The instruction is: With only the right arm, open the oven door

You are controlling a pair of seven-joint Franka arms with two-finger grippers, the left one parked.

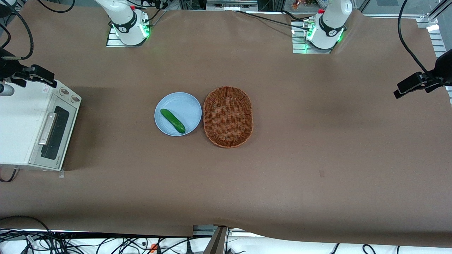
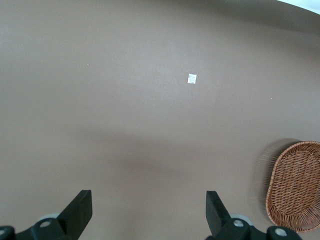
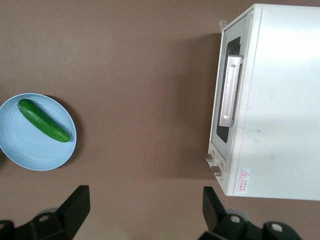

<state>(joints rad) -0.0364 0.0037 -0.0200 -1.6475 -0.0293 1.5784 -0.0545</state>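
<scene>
The black two-finger gripper (image 3: 145, 212) hangs with fingers spread and empty, high above the brown table (image 1: 282, 158). The silver-grey oven door with dark glass window (image 1: 53, 135) is shut, on the white boxy oven (image 1: 21, 123) at the working arm's end. Likely best: descend, hook the silver bar handle (image 3: 231, 90) squarely, then pull along the door's arc. The white jointed right arm (image 1: 122, 16) holds its wrist pointing down, near the oven's knobs.

Front view: a high, distant camera looking steeply down on the whole table (image 1: 282, 169). Right wrist view: looks straight down past the gripper (image 3: 145, 210), its fingers spread, sharing the oven door (image 3: 229, 95) and plate (image 3: 30, 145) with the front view. Left wrist view: faces bare tabletop, sharing the basket (image 2: 295, 185).
</scene>
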